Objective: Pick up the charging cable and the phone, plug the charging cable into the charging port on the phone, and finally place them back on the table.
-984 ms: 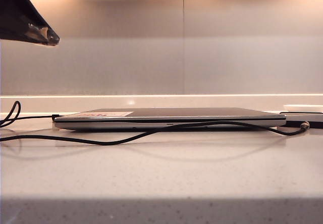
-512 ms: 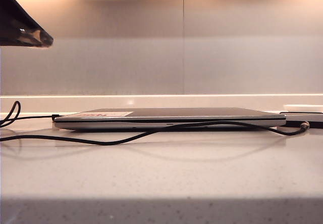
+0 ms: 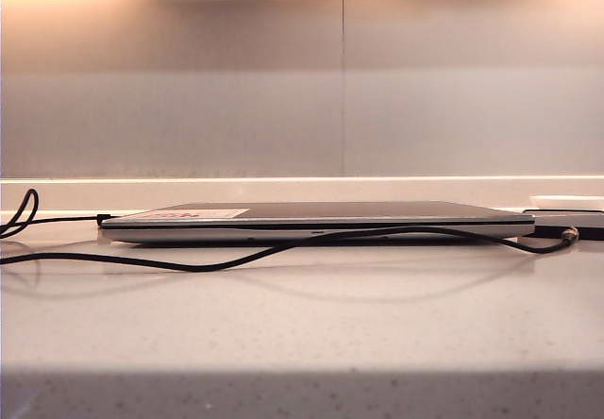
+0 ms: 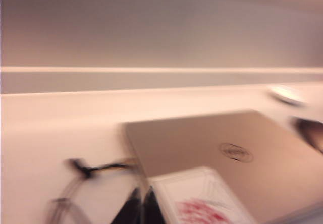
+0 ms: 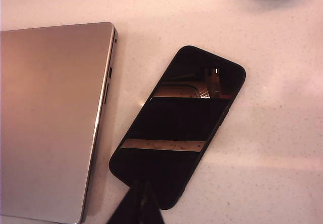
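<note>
- The left gripper (image 4: 141, 206) is hovering almost closed above the laptop (image 4: 212, 158).
- The right gripper (image 5: 137, 204), closed and empty, is hanging over the phone (image 5: 176, 128), which is lying on the table (image 5: 272, 133) right of the laptop.
- The charging cable (image 3: 236, 261) is trailing along the table in front of the laptop.

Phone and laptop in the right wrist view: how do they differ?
The phone is glossy black and small; the laptop is matte grey-silver and far wider. The phone lies askew to the laptop's edge, apart from it. Both lie flat on the table.
</note>
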Tool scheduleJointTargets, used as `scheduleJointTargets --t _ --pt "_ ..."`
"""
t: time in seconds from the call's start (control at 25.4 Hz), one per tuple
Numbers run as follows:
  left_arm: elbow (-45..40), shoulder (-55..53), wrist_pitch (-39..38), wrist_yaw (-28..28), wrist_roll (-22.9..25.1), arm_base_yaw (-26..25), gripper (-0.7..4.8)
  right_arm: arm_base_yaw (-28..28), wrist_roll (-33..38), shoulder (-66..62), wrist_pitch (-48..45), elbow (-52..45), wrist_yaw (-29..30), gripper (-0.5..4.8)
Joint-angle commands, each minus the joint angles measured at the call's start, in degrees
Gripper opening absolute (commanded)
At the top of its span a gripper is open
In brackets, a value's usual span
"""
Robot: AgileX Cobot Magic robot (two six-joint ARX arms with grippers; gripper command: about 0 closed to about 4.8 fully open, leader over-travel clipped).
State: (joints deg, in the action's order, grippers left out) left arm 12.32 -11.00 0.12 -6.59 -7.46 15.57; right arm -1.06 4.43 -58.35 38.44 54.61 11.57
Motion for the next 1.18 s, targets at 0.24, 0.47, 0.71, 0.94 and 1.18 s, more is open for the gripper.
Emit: scheduleJointTargets --t 0.24,0.47,0.71,0.94,1.18 --pt "-4.92 10.84 1.81 -0.09 0.22 -14.40 -0.06 0.09 -0.15 0.24 -0.98 0.31 0.07 -0.01" --pt "-7.96 10.91 3.69 -0.09 0.66 -15.37 -0.06 0.09 -0.15 0.24 -0.98 0.31 0.07 -0.01" --pt "-11.80 10.91 2.73 -0.09 3.08 -15.39 -0.06 0.09 -0.17 0.24 -0.98 0.31 0.04 -0.01" --pt "-11.80 10.91 2.80 -0.09 7.89 -15.41 -0.06 0.09 -0.15 0.24 -0.98 0.31 0.07 -0.01" --pt "-11.80 10.91 2.95 -0.09 8.55 -15.41 -0.06 0.09 -0.15 0.24 -0.98 0.31 0.07 -0.01"
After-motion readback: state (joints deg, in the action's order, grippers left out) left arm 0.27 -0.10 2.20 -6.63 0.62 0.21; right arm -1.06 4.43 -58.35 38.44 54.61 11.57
